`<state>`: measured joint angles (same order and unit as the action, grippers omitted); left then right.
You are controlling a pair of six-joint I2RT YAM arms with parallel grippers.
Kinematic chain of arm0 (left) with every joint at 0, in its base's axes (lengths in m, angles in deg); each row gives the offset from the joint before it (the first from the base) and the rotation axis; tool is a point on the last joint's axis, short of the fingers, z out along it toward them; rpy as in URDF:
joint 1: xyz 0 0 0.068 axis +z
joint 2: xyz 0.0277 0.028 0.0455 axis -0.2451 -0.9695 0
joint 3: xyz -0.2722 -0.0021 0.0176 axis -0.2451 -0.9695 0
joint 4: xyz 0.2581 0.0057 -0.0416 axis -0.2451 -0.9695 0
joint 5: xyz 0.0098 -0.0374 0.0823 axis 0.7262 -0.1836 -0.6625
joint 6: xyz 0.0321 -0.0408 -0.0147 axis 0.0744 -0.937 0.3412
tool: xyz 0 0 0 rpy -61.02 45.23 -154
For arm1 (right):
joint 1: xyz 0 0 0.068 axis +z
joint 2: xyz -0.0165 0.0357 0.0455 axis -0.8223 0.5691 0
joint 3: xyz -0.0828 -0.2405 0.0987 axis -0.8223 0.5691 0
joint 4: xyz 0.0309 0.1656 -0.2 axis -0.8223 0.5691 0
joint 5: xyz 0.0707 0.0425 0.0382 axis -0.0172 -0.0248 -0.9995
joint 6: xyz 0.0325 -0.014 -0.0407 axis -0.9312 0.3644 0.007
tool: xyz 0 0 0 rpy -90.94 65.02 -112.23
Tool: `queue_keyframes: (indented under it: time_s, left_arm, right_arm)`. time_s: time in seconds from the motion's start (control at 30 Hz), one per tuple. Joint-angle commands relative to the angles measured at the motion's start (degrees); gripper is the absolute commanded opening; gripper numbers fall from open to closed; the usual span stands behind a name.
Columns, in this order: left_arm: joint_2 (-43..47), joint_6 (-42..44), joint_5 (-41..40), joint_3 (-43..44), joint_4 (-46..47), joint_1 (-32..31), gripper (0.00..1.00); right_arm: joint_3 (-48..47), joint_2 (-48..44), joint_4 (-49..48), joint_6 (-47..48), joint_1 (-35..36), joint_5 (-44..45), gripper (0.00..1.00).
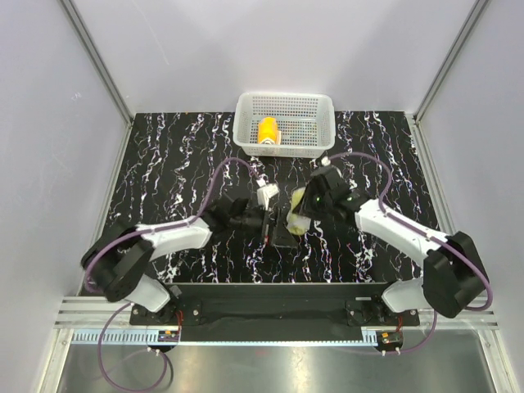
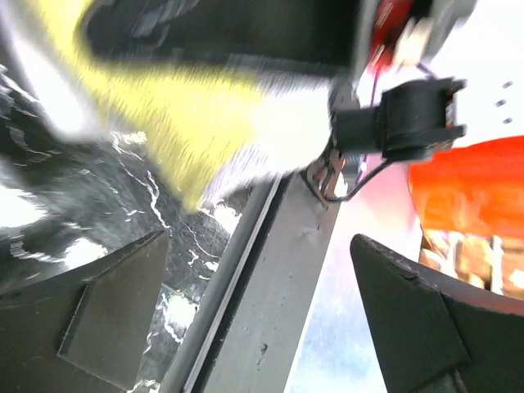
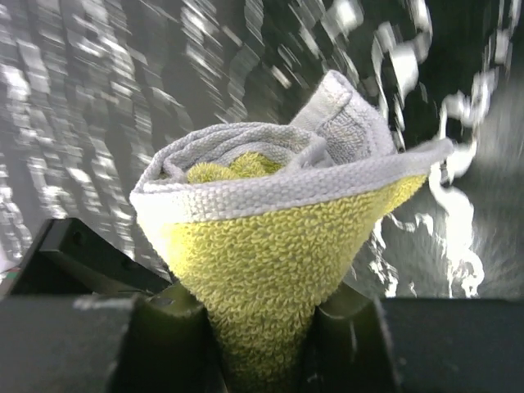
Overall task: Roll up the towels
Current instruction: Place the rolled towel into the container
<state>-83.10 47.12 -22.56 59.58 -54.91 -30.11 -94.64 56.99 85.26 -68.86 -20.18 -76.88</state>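
At upper centre of the overhead view, the orange towel (image 1: 268, 131) is seen rolled inside the white basket (image 1: 246, 123). At mid-frame the grey and yellow-green towel (image 1: 295, 221) is held by the right gripper (image 1: 304, 211), just beside the left gripper (image 1: 266, 223). From the left wrist, its fingers are seen spread wide, nothing between them. From the right wrist, that towel, rolled, is pinched at bottom centre.

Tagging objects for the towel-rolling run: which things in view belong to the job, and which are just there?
Job:
- orange towel, lying in the basket
- grey and yellow towel, rolled, pinched in the right gripper
- left gripper, open, close by
- white basket

Just there:
- marbled table
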Motion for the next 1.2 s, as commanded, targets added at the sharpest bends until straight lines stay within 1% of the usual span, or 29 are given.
queue_keyframes:
  time_s: [0.0, 0.07, 0.1, 0.13, 0.17, 0.2, 0.27, 0.3, 0.33, 0.37, 0.43, 0.47, 0.5, 0.53, 0.57, 0.6, 0.63, 0.67, 0.73, 0.77, 0.8, 0.83, 0.87, 0.93, 1.0, 1.03, 1.1, 1.17]
  left_arm:
    - [9.27, 2.99, -4.12, -1.2, -7.07, 2.28, 0.99]
    - [12.89, 4.56, -8.14, -1.55, -11.48, 4.03, 0.99]
    - [16.48, 5.01, -9.3, -1.73, -15.42, 5.34, 0.99]
    - [18.17, 5.62, -10.27, -1.73, -16.67, 5.88, 0.99]
    - [21.84, 6.76, -12.54, -1.65, -19.56, 6.32, 0.99]
    - [23.61, 7.29, -13.78, -1.56, -23.5, 6.93, 0.99]
    - [28.35, 9.39, -17.46, -0.51, -27.91, 8.17, 0.99]
    - [29.68, 10.19, -18.7, 0.02, -31.77, 8.78, 0.99]
    - [30.92, 10.63, -20.11, 0.37, -33.72, 8.96, 0.99]
    - [32.75, 10.72, -22.65, 1.33, -35.3, 9.05, 0.99]
    - [34.0, 10.72, -23.11, 2.74, -40.05, 9.66, 0.99]
    - [34.96, 10.99, -23.72, 4.32, -41.63, 9.75, 0.99]
    - [35.49, 11.34, -23.9, 4.94, -44.17, 9.84, 0.99]
    - [36.02, 11.78, -24.25, 5.56, -45.33, 9.84, 0.99]
    - [37.07, 12.82, -25.56, 6.35, -46.21, 9.84, 0.99]
    - [37.43, 13.53, -26.27, 6.7, -48.13, 10.01, 0.99]
    - [37.69, 14.15, -27.06, 7.05, -49.2, 10.1, 0.99]
    - [37.87, 15.28, -28.2, 7.75, -49.99, 10.28, 0.99]
    - [37.87, 16.35, -28.47, 8.02, -51.49, 10.54, 0.99]
    - [37.96, 16.87, -28.56, 7.68, -51.58, 10.46, 0.99]
    - [38.13, 16.96, -28.39, 7.32, -51.49, 10.63, 0.99]
    - [38.31, 17.05, -28.38, 6.89, -51.32, 10.72, 0.99]
    - [38.57, 17.05, -28.56, 6.27, -51.23, 10.72, 0.99]
    - [38.66, 17.23, -28.65, 6.27, -51.23, 10.81, 0.99]
    - [38.58, 17.4, -28.74, 6.18, -50.79, 10.98, 0.99]
    - [38.49, 17.58, -28.65, 6.27, -50.7, 11.07, 0.99]
    - [37.7, 17.76, -27.86, 6.35, -50.53, 11.77, 0.99]
    - [37.08, 18.02, -26.9, 6.44, -50.52, 12.47, 0.99]
  right_arm:
    - [-8.92, -2.58, 4.88, 7.92, -2.35, 1.0, 0.09]
    - [-14.44, -1.27, 6.29, 10.48, -4.54, 0.39, 0.09]
    - [-16.3, -0.57, 6.3, 12.93, -5.59, -1.18, 0.1]
    - [-18.06, 0.14, 6.38, 13.82, -7.78, -3.37, 0.1]
    - [-21.9, 2.06, 6.56, 14.7, -9.02, -4.35, 0.09]
    - [-23.94, 3.03, 6.73, 16.71, -9.9, -5.23, 0.09]
    - [-29.81, 6.45, 6.3, 18.83, -12.01, -7.34, 0.09]
    - [-31.68, 7.78, 5.69, 21.02, -12.72, -8.31, 0.09]
    - [-33.61, 9.27, 5.25, 21.74, -13.59, -10.67, 0.09]
    - [-37.46, 12.94, 4.2, 22.53, -14.91, -12.17, 0.09]
    - [-41.7, 17.17, 3.31, 24.37, -16.14, -16.04, 0.09]
    - [-45.81, 21.89, 2.52, 24.9, -17.28, -17.27, 0.09]
    - [-48.11, 24.38, 2.08, 25.43, -17.9, -18.85, 0.09]
    - [-50.48, 27.1, 1.9, 25.61, -18.52, -22.43, 0.09]
    - [-55.38, 32.69, 1.55, 25.7, -19.31, -24.21, 0.08]
    - [-57.78, 35.36, 1.03, 25.35, -20.45, -27.79, 0.08]
    - [-63.02, 38.26, 0.93, 25.35, -20.98, -29.22, 0.07]
    - [-65.77, 43.6, 0.93, 25.52, -21.33, -30.11, 0.07]
    - [-72.44, 49.33, 3.12, 26.83, -21.95, -29.94, 0.08]
    - [-80.14, 55.19, 6.09, 27.36, -22.13, -30.03, 0.08]
    - [-84.39, 58.3, 7.77, 27.8, -22.48, -29.59, 0.08]
    - [-92.96, 61.37, 11.53, 28.24, -23.0, -29.5, 0.08]
    - [-96.96, 66.71, 13.13, 28.51, -23.27, -29.24, 0.09]
    - [-103.99, 70.79, 15.08, 28.77, -24.32, -27.4, 0.12]
    - [-104.21, 73.18, 14.82, 28.6, -24.94, -26.34, 0.15]
    - [-103.16, 73.09, 14.21, 28.6, -25.2, -25.03, 0.18]
    - [-99.73, 72.92, 13.41, 28.6, -25.82, -23.88, 0.2]
    - [-100.86, 74.66, 17.09, 29.47, -25.82, -22.04, 0.21]
